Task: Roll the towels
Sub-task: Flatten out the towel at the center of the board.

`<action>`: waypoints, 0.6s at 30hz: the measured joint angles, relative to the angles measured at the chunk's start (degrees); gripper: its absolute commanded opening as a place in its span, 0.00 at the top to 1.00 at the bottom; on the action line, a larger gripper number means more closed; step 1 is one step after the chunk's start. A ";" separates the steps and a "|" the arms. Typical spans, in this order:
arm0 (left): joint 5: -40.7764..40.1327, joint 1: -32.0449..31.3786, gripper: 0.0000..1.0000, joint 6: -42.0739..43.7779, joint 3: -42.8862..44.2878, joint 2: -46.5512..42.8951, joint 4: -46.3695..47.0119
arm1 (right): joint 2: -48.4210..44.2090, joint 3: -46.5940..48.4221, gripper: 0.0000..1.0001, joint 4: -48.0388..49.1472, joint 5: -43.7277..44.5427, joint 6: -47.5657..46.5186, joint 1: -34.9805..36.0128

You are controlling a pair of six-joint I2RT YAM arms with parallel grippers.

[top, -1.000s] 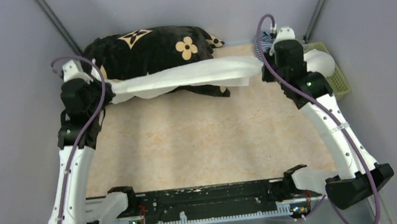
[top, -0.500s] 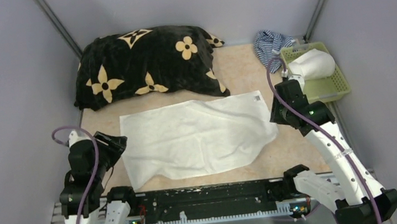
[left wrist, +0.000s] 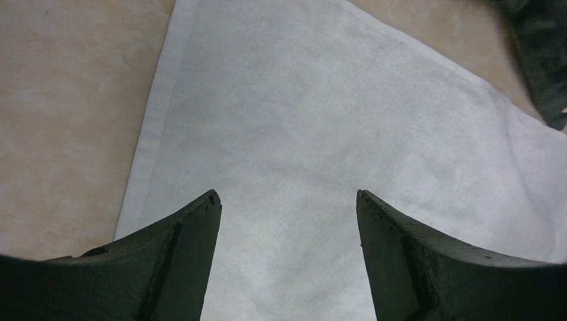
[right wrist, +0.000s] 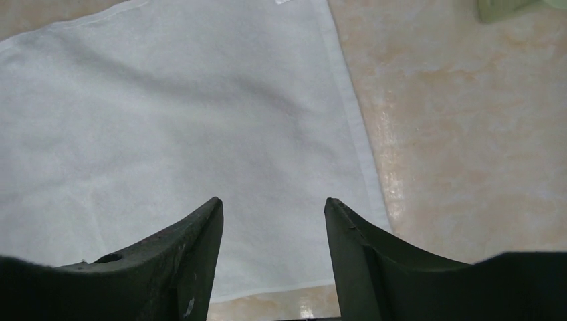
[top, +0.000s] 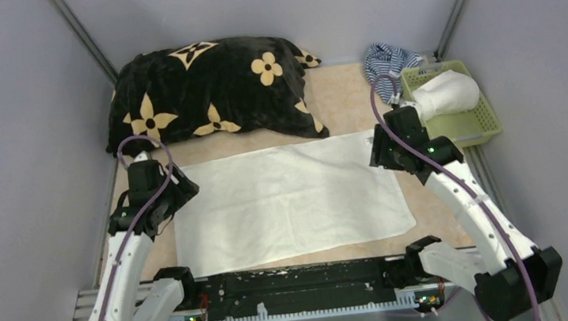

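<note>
Now towel flat at tabletop center, pillow at 12 o'clock. Left gripper and right gripper both released, empty, above short edges. Pinch back long edge at its two corners, roll tight, keep sides aligned.

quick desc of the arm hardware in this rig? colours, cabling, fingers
Both arms have white link shells with black joint housings and black bases. A purple cable loops along each one, and a small green light shows near the right wrist. The left gripper and right gripper each have two dark, tapered fingers.
</note>
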 measured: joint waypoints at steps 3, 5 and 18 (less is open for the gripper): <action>0.17 0.00 0.18 2.03 -2.54 7.02 5.84 | 5.25 -1.64 0.42 5.51 -2.34 -0.79 -0.26; -0.35 0.09 0.19 3.30 -2.82 11.39 9.09 | 9.35 -1.99 0.42 8.74 -3.85 -1.29 -0.96; -3.61 8.44 0.39 13.38 10.78 43.87 23.54 | 30.77 3.69 0.47 21.31 -8.63 -7.02 -7.48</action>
